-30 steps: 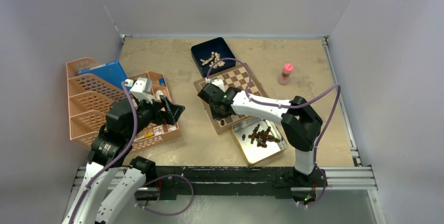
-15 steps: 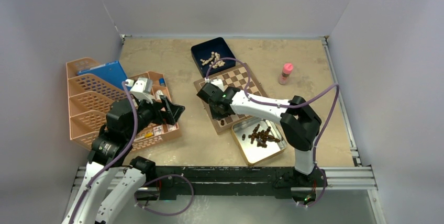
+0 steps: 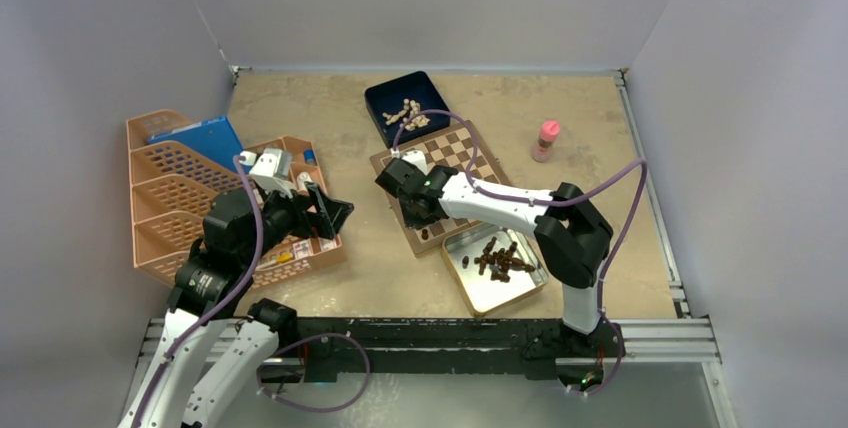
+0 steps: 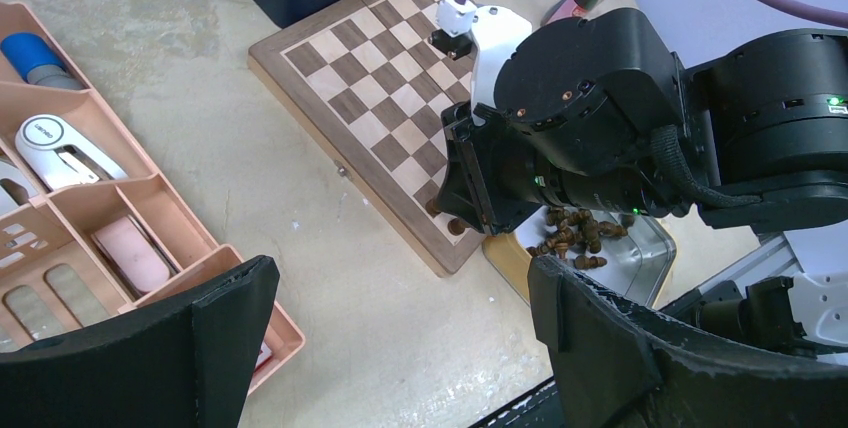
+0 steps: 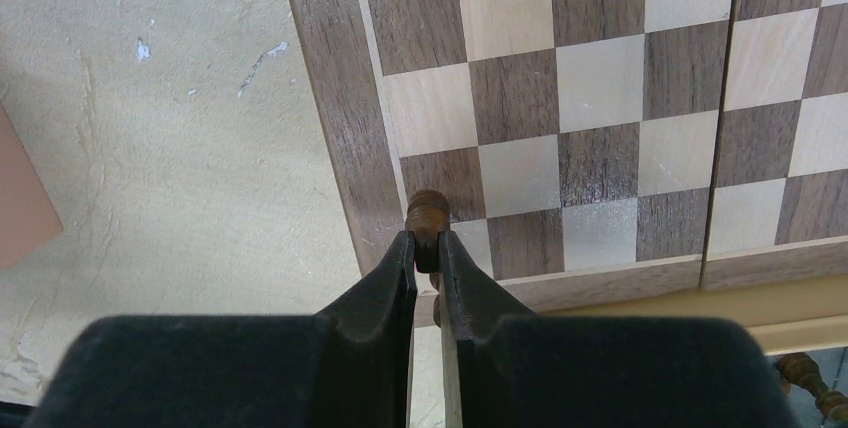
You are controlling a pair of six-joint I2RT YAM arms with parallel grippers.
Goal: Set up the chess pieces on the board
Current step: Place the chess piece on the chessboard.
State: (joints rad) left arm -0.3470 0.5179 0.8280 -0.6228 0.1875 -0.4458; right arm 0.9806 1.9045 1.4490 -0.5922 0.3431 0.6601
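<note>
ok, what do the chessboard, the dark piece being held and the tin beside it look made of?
Checkered tan-and-brown square chessboard: wood, matte; grain streaks show in squares and border. Small dark brown chess piece in the right end effector: likely stained wood, turned ridges; too small to be sure. Shiny silver square tin: probably thin metal; bright reflective floor.

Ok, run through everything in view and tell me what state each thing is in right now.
Board: unfolded flat, most squares bare.
Right gripper: shut on a dark chess piece, above the board's corner.
Left gripper: open, holding nothing.
Silver tin: open, dark pieces heaped inside.
Blue box: open, pale pieces inside.
Pink bottle: upright, capped.
</note>
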